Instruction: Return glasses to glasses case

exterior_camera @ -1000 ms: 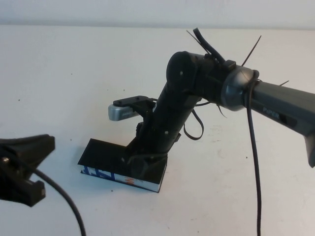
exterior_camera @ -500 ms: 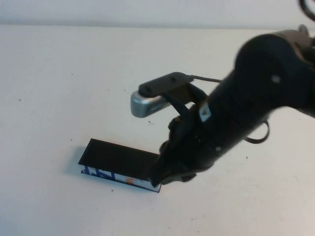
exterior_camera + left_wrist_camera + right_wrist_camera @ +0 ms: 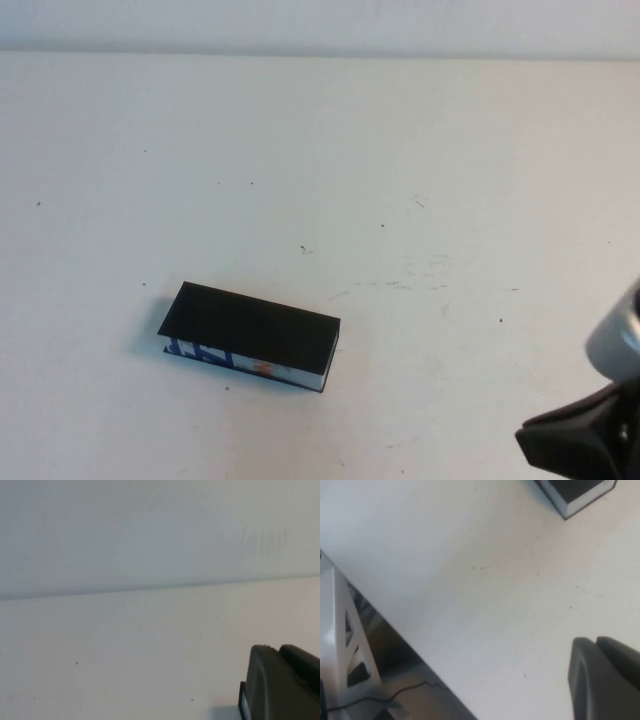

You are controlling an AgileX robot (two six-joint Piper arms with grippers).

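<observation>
Right pincer [image 3: 585,445]: at the near edge of the desk [image 3: 330,170], about 4 o'clock in the high view, only a dark wedge of it in frame with a grey camera body above. Its fingers [image 3: 605,680] show as one dark block in the right wrist view, pressed together on nothing.

Left pincer [image 3: 280,685]: not in the high view. In its own wrist view a dark blocky part sits at the frame corner over bare desk with the pale wall behind; cannot tell how its fingers stand.

Glasses case [image 3: 250,335]: at about 7 o'clock from the desk centre, well apart from the right pincer and nearer the left side. Long black rectangular box, lying flat, lid down and flush, top matte black and plain. Near long side carries a blue and white print with a small orange patch. It lies at a slight angle, the right end closer to the near edge. The right wrist view catches one corner of it [image 3: 577,492], black top with a light side.

Glasses: not seen in any view.

Beyond the case, white desk with a few small dark specks and faint scuffs, running to a pale wall.
</observation>
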